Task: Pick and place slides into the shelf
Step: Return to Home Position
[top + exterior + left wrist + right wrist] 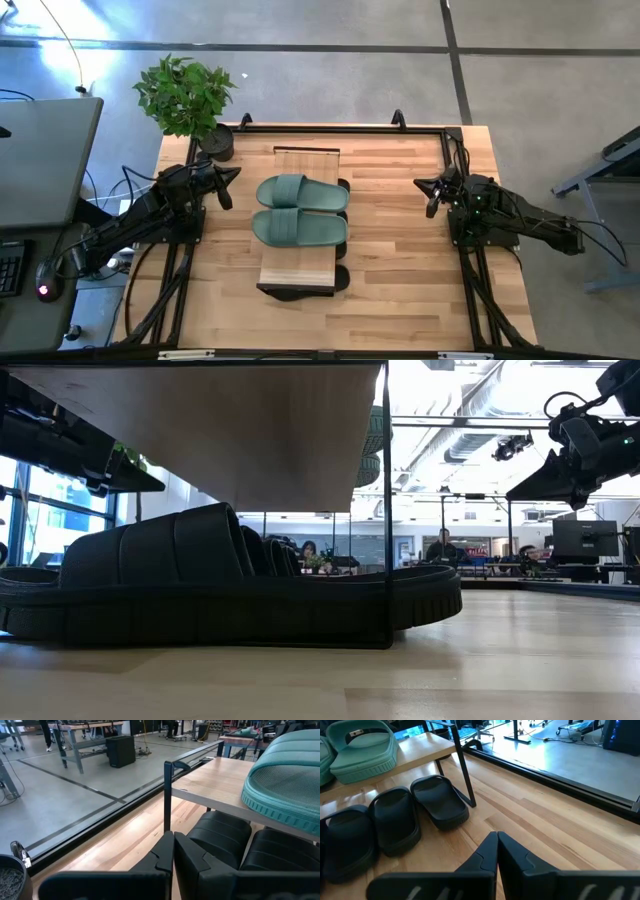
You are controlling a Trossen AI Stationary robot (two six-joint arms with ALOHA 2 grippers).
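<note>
I read the high view as a dial with twelve at its top edge. The shelf lies mid-table, its plank running twelve to six over the table.

On the plank I count two green slides. One green slide sits toward twelve, and the second green slide is just beside it toward six. Both lie crosswise, toes toward nine.

Under the plank are the black slides, resting on the tabletop. The right wrist view gives me three in a row, and the left wrist view gives me two. From above I get only dark edges poking out at three and six, so I cannot fix the full number. In the low view one black slide sits flat on its sole beneath the plank.

I have two arms, one per side. The left gripper hangs at about nine o'clock of the shelf, near it. Its claw is narrow, fingertips pressed together, holding nothing. The right gripper hangs at three o'clock, well apart from the shelf. Its claw is likewise pinched closed and empty.

There is one plant in one dark pot, at the table's ten o'clock corner.
</note>
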